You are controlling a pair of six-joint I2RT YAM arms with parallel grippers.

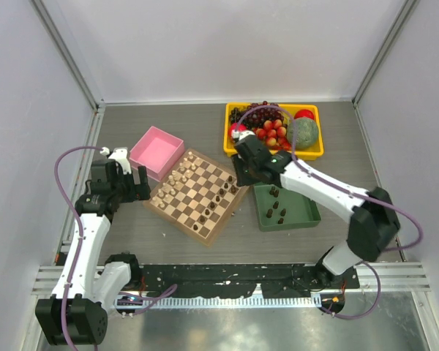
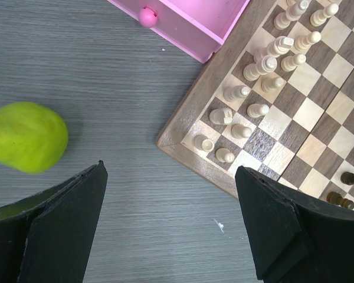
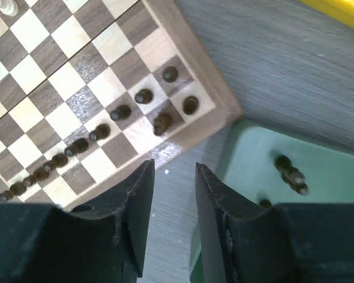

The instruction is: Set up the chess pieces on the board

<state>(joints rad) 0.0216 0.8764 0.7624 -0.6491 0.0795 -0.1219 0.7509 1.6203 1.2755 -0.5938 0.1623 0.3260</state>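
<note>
Two black fingers (image 3: 135,224) of the right gripper (image 3: 173,171) stand slightly parted, clasping nothing. They hover well above the grey table (image 3: 271,71), in the gap between the flat checkered wooden chessboard (image 3: 183,44) and the shallow green square tray (image 3: 248,171).

About ten tiny dark brown chess pieces (image 3: 122,111) are on the board. Most form a diagonal rank along its edge nearest this gripper, and two stand behind that rank by the corner. Several more dark pieces (image 3: 289,171) lie in the green tray, at 4 o'clock from the board in the overhead view. The tray's rim sits directly under the gripper's right finger.

At 1 o'clock from the board is a yellow plastic tray (image 1: 314,110) of grapes and other fruit, close behind the right arm's wrist.

The left gripper (image 2: 171,177) is spread wide and empty above bare table, at 9 o'clock from the board. The cream-coloured wooden pieces (image 2: 259,68) stand in two ranks along the board edge nearest it. A pink square box (image 2: 183,23) lies just beside the board at 11 o'clock. A lime-green rounded object (image 2: 26,135) lies on the table near the left finger.
</note>
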